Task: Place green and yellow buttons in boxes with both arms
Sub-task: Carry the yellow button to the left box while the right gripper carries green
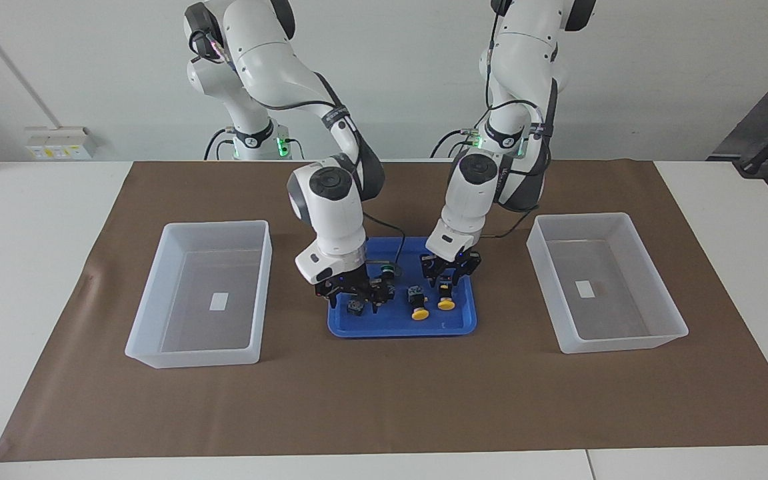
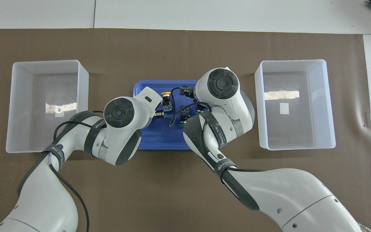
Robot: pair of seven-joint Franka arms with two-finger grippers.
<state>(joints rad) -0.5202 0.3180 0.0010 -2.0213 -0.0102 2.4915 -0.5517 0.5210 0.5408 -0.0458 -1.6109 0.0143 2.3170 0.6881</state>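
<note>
Going left to right across the facing view, we first meet an empty box (image 1: 201, 297) near the right arm's end of the brown mat. Next is the blue tray (image 1: 454, 325) at the table's middle. Our right gripper (image 1: 356, 298) is down in it over a dark-bodied button (image 1: 356, 307); its fingers stand wide open. A green button (image 1: 389, 270) lies nearer the robots. Then come a yellow button (image 1: 418, 312) and a second yellow button (image 1: 446, 303), with our left gripper (image 1: 446, 280) set about the second one's body, fingers apparently narrow. Last is the other empty box (image 1: 604, 283). We judge two risks: the crowded wrists may collide, and a blocky body may twist out of a shallow pinch.
</note>
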